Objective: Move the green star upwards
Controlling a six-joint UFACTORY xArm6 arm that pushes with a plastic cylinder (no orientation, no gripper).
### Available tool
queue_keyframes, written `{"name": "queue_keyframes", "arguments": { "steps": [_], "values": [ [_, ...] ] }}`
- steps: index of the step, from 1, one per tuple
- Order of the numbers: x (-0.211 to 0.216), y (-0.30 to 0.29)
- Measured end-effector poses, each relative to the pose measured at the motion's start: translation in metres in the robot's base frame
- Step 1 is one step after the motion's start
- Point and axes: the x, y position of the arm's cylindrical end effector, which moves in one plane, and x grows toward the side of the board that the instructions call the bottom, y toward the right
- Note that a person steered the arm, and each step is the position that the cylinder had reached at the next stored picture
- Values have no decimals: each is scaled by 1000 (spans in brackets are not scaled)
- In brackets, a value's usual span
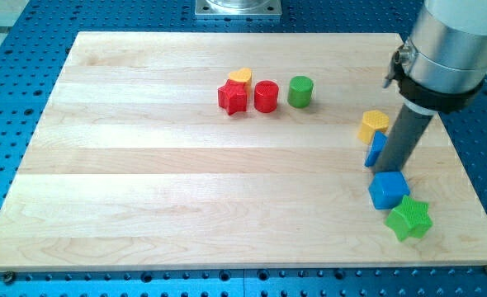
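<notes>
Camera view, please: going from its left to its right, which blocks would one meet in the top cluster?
Red star, yellow block (overlapping it), red cylinder, green cylinder.

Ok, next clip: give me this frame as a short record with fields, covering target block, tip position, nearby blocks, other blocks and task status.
target: green star, near the board's bottom right corner
tip: my tip, above the star, just above the blue cube
near tip: thin blue block at its left, yellow block above that
star contact: blue cube sits at the star's upper left, about touching
top cluster: red star, yellow block, red cylinder, green cylinder
status: star low on the wooden board
</notes>
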Motion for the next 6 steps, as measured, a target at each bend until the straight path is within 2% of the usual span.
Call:
{"name": "queue_keyframes", "arguments": {
  "steps": [1, 2, 3, 4, 5, 6],
  "values": [
    [-1, 58],
    [86, 64],
    [110, 26],
    [108, -29],
    [103, -31],
    [73, -31]
  ]
}}
